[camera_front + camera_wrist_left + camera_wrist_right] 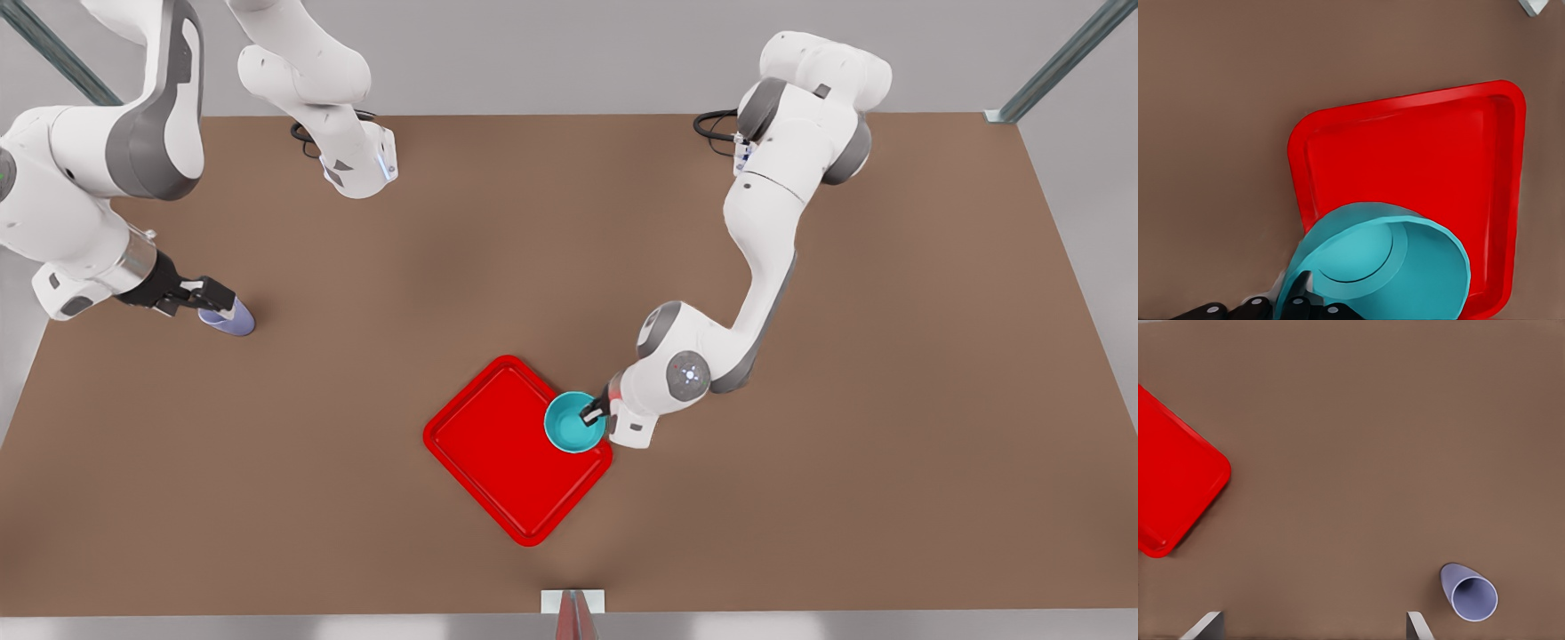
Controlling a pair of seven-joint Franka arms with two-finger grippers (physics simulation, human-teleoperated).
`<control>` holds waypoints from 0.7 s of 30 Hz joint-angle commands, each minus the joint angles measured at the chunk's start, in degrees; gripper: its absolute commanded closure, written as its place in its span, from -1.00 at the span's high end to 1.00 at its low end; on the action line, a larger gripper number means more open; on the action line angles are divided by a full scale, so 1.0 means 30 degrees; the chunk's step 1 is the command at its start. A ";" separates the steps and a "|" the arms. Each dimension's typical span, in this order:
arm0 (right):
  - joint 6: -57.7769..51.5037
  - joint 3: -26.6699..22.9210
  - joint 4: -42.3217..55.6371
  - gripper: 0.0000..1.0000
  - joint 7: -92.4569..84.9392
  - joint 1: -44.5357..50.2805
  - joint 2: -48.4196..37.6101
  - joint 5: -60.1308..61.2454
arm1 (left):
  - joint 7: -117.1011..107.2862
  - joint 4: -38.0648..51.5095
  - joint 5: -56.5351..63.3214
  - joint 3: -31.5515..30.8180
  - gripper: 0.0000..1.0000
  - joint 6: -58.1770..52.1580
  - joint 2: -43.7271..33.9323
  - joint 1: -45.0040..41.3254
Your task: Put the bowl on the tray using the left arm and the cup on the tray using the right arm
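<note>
The bowl (pixel 573 423) sits over the corner of the tray (pixel 498 453) on the front view's right, with the left hand (pixel 594 412) clamped on its rim. In the left wrist view one dark finger (pixel 1298 303) reaches inside the bowl (pixel 1381 267) while the tray (pixel 1405 153) spreads beneath it. Whether the bowl already rests on the tray floor or hangs just above it cannot be told, so I judge this half of the task nearly done: what remains is setting it down, if needed, and letting go.

The cup (pixel 229 319) is on the surface (pixel 889 400) at the front view's left, well apart from the tray. The right hand (pixel 209 298) is just beside it, with spread fingers (pixel 1418 628) that grasp nothing. In the right wrist view the cup (pixel 1470 593) looks tilted, its mouth facing the camera. That half is not yet begun: the cup has to be gripped, carried across and put on the tray.
</note>
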 commanded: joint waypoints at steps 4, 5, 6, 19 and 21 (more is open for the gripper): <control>0.0000 0.0002 0.0012 1.00 -0.0028 -0.0146 -0.0003 0.0000 | -0.0726 0.0943 -0.1675 0.0011 -0.57 0.1211 0.1176 -0.0594; -0.0087 0.0002 0.0012 1.00 -0.0028 -0.0175 -0.0033 0.0000 | -0.0697 0.1207 -0.1646 0.0070 -0.57 0.1533 0.1470 -0.0623; -0.0088 -0.0027 0.0041 1.00 -0.0058 -0.0175 -0.0033 0.0000 | -0.0609 0.1207 -0.1646 0.0157 -0.57 0.1592 0.1587 -0.0653; -0.0088 -0.0057 -0.0603 1.00 -0.1083 -0.0146 -0.0179 0.0000 | 0.2961 0.1149 0.2482 0.1476 1.00 -0.2063 0.0067 0.0898; -0.0058 -0.0057 -0.0808 1.00 -0.1229 -0.0176 -0.0179 0.0000 | 1.0048 0.1031 0.3364 0.1943 1.00 -0.9564 -0.3362 0.2597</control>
